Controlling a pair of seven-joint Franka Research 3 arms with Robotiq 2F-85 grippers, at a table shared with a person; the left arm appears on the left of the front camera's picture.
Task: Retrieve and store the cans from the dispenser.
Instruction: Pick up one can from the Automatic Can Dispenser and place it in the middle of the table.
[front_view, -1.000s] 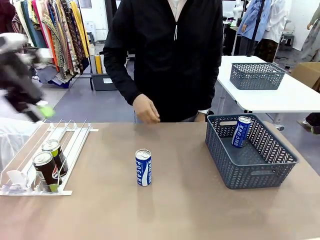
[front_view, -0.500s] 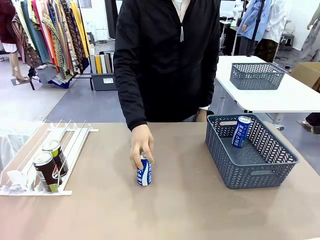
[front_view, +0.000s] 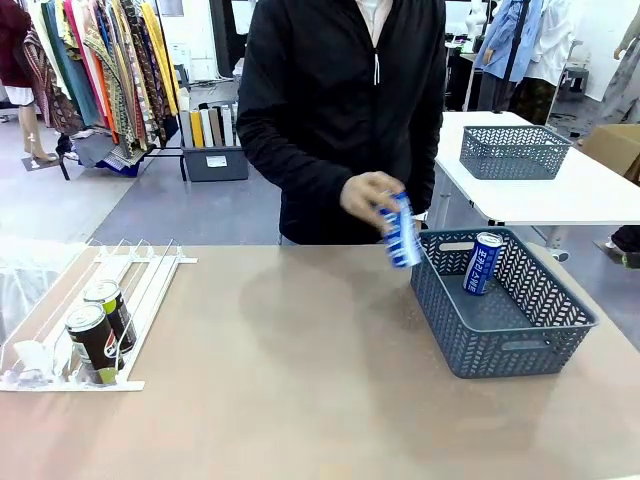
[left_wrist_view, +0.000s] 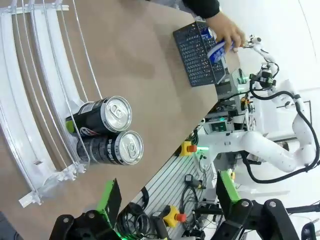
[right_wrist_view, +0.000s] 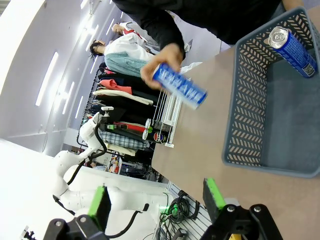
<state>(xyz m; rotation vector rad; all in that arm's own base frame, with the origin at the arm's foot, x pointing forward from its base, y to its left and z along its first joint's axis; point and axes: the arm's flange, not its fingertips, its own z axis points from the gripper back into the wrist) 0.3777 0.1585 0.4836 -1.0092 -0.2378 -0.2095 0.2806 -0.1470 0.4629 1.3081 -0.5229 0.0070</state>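
Front view: fixed on the robot's side, faces across the table (front_view: 330, 400) to the person (front_view: 340, 100). Left wrist view: rolled, above and near the dispenser (left_wrist_view: 50, 85), basket (left_wrist_view: 192, 60) far off. Right wrist view: rolled sideways, close by the basket; the far, small white rack is likely the dispenser. All three share basket, dispenser and held blue can (front_view: 402, 230).

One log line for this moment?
person's hand: holds blue can by basket | basket: second blue can | dispenser: two dark cans | left gripper: open | right gripper: open
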